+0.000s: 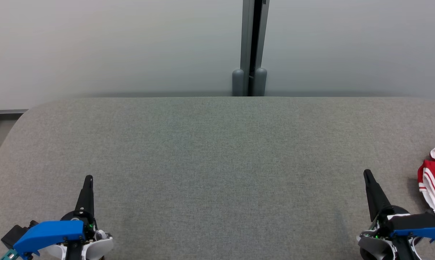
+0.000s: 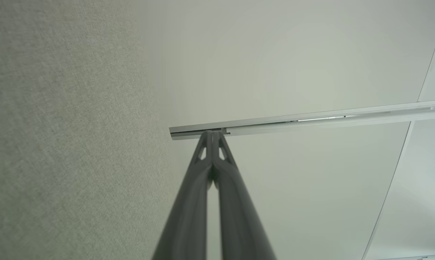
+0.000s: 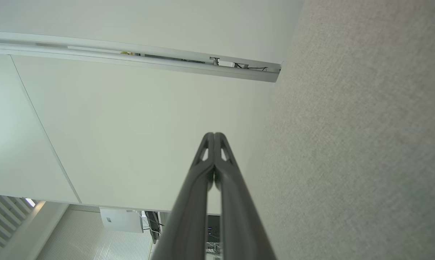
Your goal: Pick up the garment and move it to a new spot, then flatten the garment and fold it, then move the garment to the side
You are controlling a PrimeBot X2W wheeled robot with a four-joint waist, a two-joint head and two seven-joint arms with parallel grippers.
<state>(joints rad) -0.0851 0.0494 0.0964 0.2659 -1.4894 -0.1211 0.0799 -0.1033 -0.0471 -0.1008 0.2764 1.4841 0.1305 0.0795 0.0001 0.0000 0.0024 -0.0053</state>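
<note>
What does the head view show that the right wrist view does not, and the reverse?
Head view, not right wrist view: the red and white garment lying at the picture's right edge, and the shut left tool. Right wrist view, not head view: a white box and dark cables near its bottom edge. Both: the grey table, the pale wall and the right tool, fingers pressed together.
</note>
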